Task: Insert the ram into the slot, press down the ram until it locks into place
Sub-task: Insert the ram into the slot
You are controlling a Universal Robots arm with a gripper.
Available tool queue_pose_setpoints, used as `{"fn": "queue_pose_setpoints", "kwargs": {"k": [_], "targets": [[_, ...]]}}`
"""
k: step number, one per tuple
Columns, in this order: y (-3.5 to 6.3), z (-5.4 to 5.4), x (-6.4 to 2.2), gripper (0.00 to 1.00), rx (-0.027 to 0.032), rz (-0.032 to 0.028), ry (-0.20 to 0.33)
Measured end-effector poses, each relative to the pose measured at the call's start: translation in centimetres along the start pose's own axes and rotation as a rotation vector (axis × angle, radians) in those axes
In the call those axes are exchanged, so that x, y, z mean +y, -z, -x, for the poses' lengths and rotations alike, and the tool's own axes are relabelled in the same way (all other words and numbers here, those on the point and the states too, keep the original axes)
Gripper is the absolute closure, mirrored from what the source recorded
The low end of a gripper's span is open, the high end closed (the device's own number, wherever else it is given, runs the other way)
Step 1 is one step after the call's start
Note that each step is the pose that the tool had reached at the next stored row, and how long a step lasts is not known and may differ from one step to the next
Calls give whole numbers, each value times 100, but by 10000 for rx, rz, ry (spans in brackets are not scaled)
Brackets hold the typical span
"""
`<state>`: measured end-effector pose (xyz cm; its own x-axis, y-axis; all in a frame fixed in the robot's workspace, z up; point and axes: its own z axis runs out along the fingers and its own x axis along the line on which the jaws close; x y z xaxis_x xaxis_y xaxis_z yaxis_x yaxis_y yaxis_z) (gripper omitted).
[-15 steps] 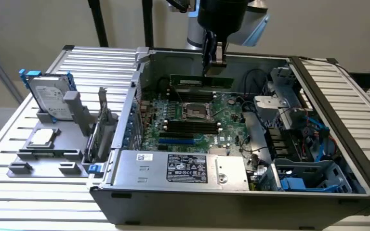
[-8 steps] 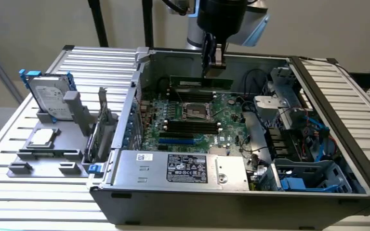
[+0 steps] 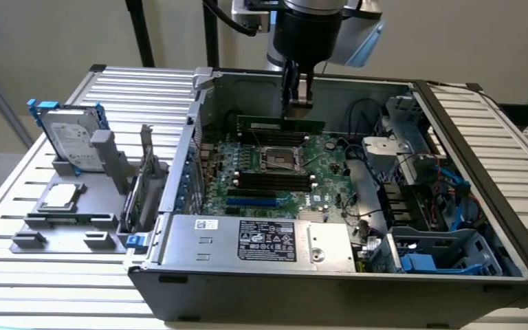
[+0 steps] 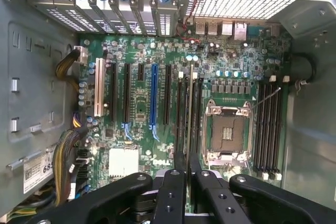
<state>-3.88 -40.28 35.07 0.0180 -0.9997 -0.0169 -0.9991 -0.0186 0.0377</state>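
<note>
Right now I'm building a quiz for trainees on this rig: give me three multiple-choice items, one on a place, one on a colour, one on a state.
1. Where is the ram? A on the floor; B in the gripper, over the motherboard; C in a person's hand.
2. The ram's board is: A red; B white; C green.
3. The computer case is: A open-sided; B closed; C upside down.

Key: B, the gripper holds it inside the case; C, green shows beneath the gripper; A, the motherboard lies exposed.
</note>
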Motion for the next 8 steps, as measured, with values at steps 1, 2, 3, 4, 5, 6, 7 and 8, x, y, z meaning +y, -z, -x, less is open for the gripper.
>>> {"fn": "queue_pose_setpoints", "kwargs": {"k": [1,2,3,4,5,6,7,8], "targets": [[-19,0,-1,87,0,0,1],[-37,0,-2,87,0,0,0],[-54,-1,-4,87,2,1,-1],[-72,-1,-6,87,1,0,-2],[-91,-1,-10,87,0,0,-2],[-109,-1,-13,87,0,0,-1],[-126,-2,-16,87,1,1,-1],[-145,-2,-18,87,0,1,-1]]}}
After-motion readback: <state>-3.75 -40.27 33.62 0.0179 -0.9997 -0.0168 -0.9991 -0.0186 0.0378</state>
